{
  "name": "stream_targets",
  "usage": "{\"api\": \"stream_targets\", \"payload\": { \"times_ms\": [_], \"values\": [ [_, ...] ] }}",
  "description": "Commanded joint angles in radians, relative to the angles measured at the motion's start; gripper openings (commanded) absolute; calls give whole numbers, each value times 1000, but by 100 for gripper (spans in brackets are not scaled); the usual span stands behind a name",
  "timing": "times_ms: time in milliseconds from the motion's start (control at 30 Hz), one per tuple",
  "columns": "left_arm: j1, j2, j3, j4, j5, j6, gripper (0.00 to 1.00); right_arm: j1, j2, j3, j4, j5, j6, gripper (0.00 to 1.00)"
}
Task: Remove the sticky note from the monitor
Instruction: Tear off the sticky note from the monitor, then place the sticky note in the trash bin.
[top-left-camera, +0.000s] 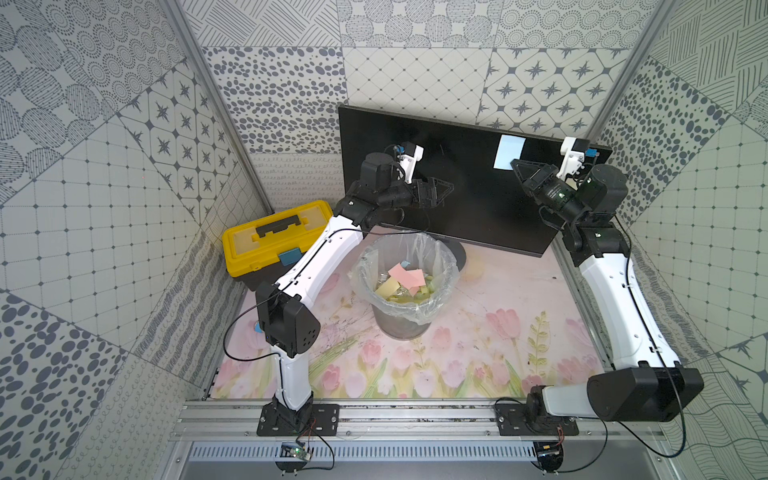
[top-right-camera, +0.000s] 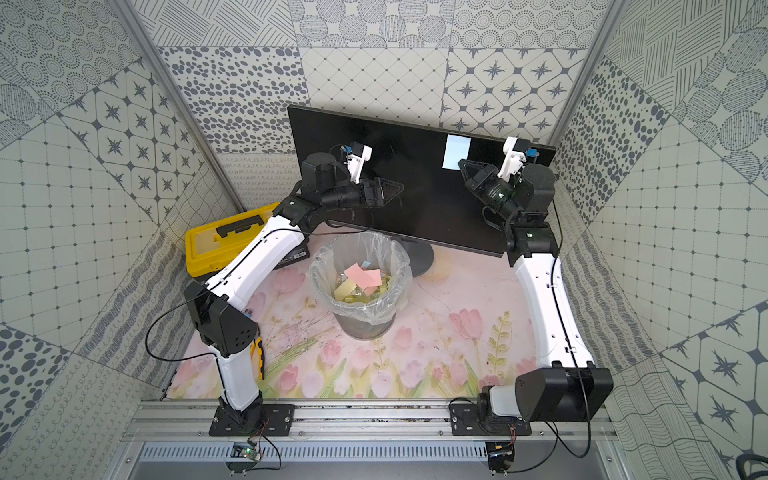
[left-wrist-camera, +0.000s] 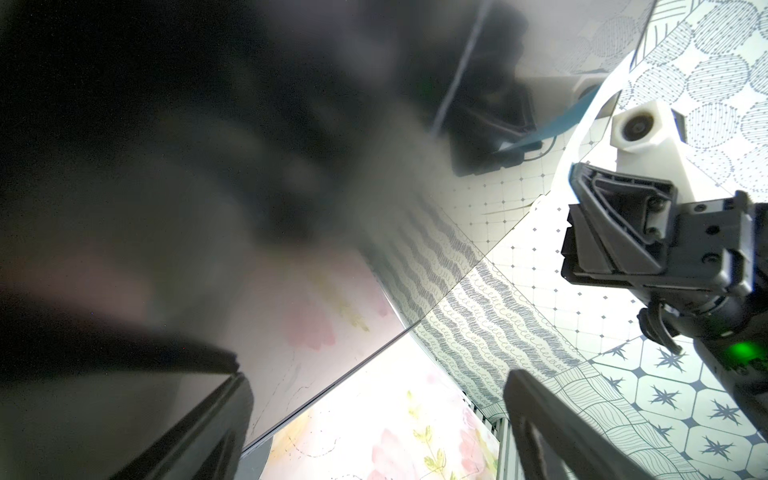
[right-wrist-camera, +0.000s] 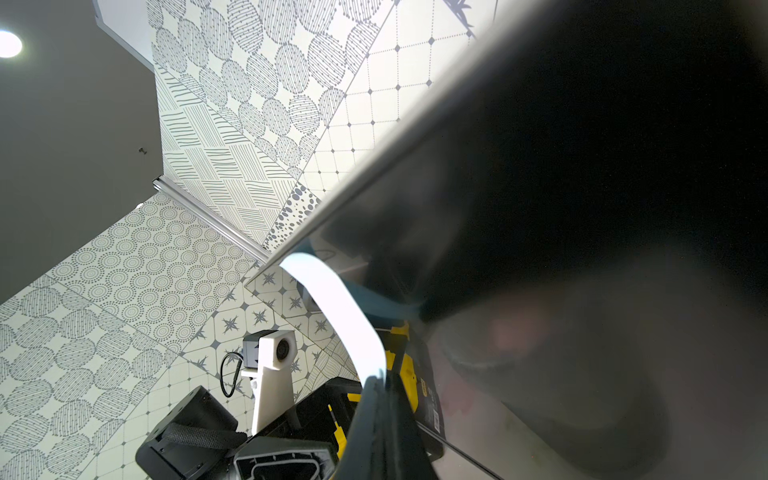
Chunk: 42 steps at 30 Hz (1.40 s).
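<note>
A pale-blue paper sticky note (top-left-camera: 509, 152), stuck high on the large flat black monitor (top-left-camera: 457, 208), is pinched at its lower corner by the right gripper (top-left-camera: 516, 163); the left gripper (top-left-camera: 449, 189) is seen wide open.

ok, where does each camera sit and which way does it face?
Top views: above the front edge, looking down and back at the monitor and bin; left arm, right arm whole.
Left wrist: on the left arm, facing the monitor close up; shows open left gripper, right gripper beyond.
Right wrist: on the right arm, looking left across the monitor; right gripper shut on the sticky note.
Shared: each wrist view catches the other arm's wrist camera.
</note>
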Motion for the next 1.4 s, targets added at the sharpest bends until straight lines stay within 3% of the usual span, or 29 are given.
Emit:
{"api": "stream_targets", "payload": {
  "times_ms": [0,767,1100,1200,1367],
  "values": [
    [1,9,15,36,-55,40,99,4,-16,10,44,-5,-18,0],
    [1,14,31,12,-76,61,99,14,-136,-66,-41,-28,-98,0],
    [0,-59,29,-30,-37,127,99,17,-205,-68,-105,-22,-231,0],
    [1,-114,-3,-47,-84,178,99,34,-221,-45,-153,-28,-312,0],
    [3,-250,-201,80,-234,244,99,92,-216,12,-231,-74,-419,0]
  ]
}}
